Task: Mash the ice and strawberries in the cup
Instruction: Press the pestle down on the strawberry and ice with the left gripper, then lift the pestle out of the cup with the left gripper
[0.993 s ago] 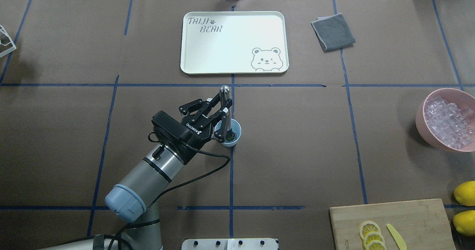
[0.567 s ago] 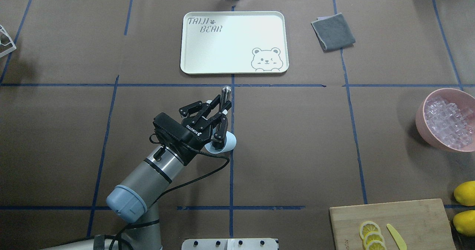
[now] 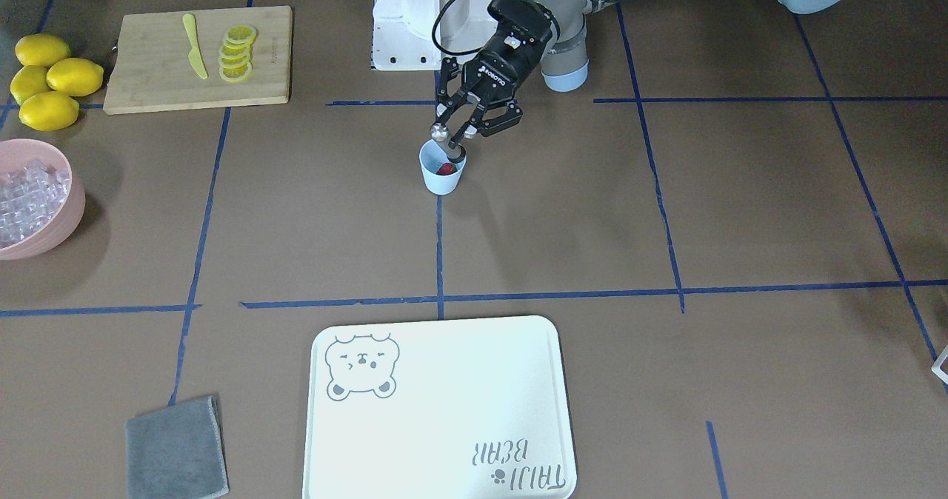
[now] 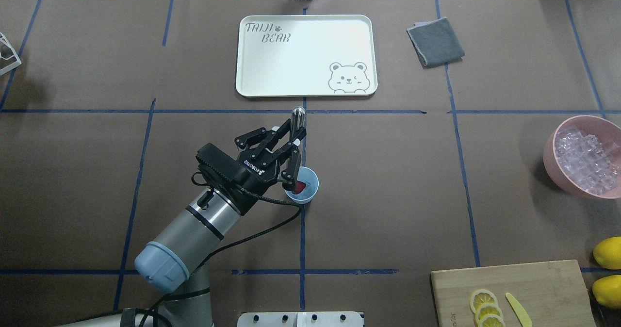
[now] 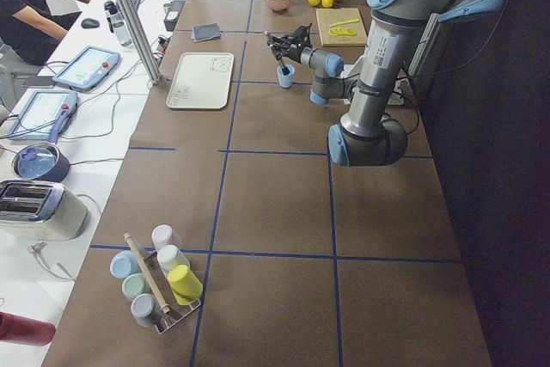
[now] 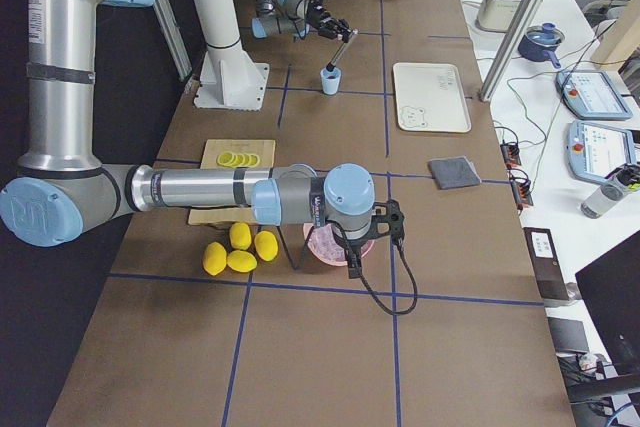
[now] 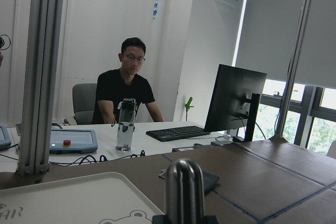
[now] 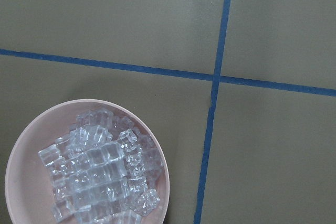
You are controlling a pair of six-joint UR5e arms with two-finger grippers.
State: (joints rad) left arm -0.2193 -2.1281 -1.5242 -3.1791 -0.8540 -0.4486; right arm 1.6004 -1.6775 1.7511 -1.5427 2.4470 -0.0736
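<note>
A bear-printed tray (image 4: pixel 305 55), a grey cloth (image 4: pixel 435 41), and a cutting board (image 4: pixel 548 283) bearing lemon slices (image 4: pixel 486 310) beside whole lemons (image 3: pixel 74 75).

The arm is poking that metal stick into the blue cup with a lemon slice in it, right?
Not a lemon slice: the blue cup holds a red strawberry, clear in the front-facing view. The lemon slices lie on the cutting board. The left gripper does hold the metal stick in the cup.

The muddler (image 4: pixel 297 118) is glossy metal, the cup (image 4: pixel 312 190) smooth plastic, the board (image 4: pixel 533 288) matt wood.
</note>
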